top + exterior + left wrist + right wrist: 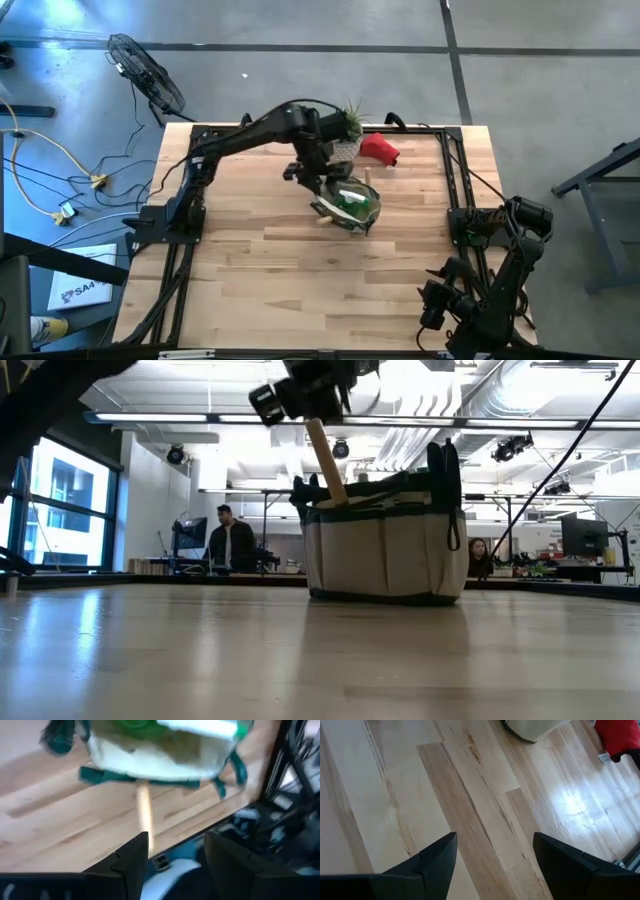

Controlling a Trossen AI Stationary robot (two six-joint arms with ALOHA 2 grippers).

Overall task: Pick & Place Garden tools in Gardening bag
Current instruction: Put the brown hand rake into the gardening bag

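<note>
Wooden-handled tool (144, 812) in gardening bag (385, 550), below parted left jaws

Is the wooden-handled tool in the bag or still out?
In. The wooden-handled tool leans out of the gardening bag, head inside; the left gripper, open, is above it.

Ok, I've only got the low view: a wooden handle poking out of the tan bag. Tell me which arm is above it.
Observer: The left arm. Its left gripper hangs over the round tan canvas gardening bag, jaws open with nothing between them.
Operator: Give me the bag's contents.
Observer: From above, a green spray bottle lies inside.
Operator: Report anything left on the table.
Observer: A red soft item lies beside the spiky green plant in its white pot, beyond the bag. The right gripper waits, open, at the near right corner.
</note>
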